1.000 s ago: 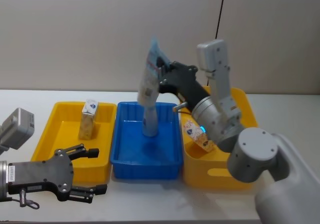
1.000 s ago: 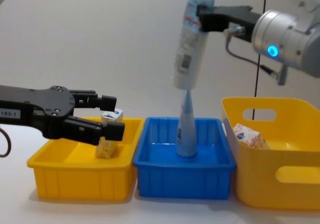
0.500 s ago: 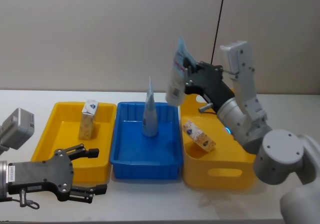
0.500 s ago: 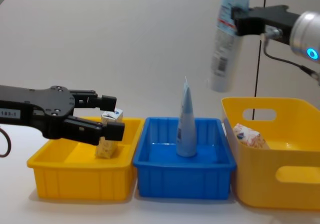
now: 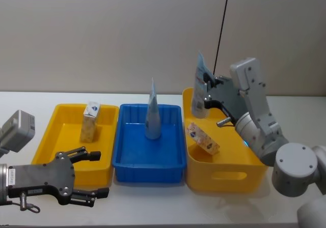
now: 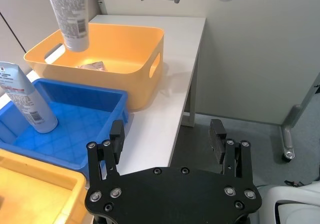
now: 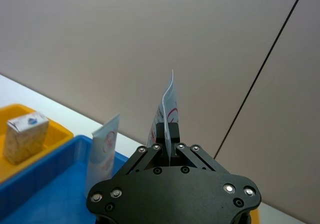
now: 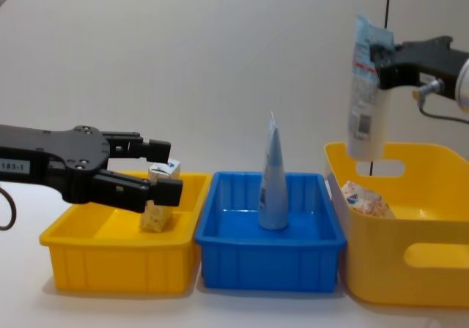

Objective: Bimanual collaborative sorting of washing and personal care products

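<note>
Hanging upright above deep yellow bin (image 5: 224, 174): soft white tube (image 5: 199, 93), crimped top pinched by right gripper (image 5: 208, 91). Tapered pale-blue pouch (image 5: 152, 111) stands in glossy blue tray (image 5: 147, 162). White table (image 5: 153, 207), plain beige wall. Left gripper (image 5: 90, 174) spread wide, holding nothing, front-left.

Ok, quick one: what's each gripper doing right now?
Left gripper: fingers open, empty, in front of the left yellow bin.
Right gripper: shut on a tube above the right yellow bin.

white box (image 8: 364, 199) partly behind bin wall (image 8: 344, 218)
</note>
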Action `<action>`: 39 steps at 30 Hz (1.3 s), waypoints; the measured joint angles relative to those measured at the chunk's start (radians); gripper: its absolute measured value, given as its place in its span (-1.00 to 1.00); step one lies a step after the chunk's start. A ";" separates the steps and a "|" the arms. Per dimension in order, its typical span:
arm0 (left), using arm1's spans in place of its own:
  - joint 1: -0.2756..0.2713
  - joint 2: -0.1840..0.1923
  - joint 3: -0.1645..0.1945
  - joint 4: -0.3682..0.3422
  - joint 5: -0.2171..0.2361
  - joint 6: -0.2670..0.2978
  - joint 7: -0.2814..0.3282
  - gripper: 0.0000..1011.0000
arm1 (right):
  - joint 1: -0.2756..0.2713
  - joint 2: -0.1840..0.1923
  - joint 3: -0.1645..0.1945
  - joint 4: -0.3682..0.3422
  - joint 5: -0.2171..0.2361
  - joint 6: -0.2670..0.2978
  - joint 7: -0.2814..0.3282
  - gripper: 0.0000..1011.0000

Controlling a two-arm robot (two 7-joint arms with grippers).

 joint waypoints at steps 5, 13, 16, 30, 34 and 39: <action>0.000 0.000 0.000 0.000 0.000 0.000 0.000 0.98 | 0.000 0.009 -0.004 0.024 -0.032 -0.011 -0.015 -0.99; 0.000 0.000 0.000 0.000 0.000 0.000 0.000 0.98 | 0.009 0.018 -0.012 0.085 -0.086 -0.031 -0.039 -0.99; 0.000 0.000 0.000 0.000 0.000 0.000 0.000 0.98 | 0.012 0.019 -0.015 0.101 -0.097 -0.034 -0.045 -0.99; 0.000 0.000 0.000 0.000 0.000 0.000 0.000 0.98 | 0.035 0.022 -0.043 0.198 -0.199 -0.079 -0.106 -0.99; 0.000 0.000 0.000 0.000 0.000 0.000 0.000 0.98 | 0.040 0.021 -0.048 0.214 -0.222 -0.093 -0.123 -0.84; 0.000 0.000 0.000 0.000 0.000 0.000 0.000 0.98 | 0.044 0.019 -0.053 0.231 -0.246 -0.110 -0.142 -0.49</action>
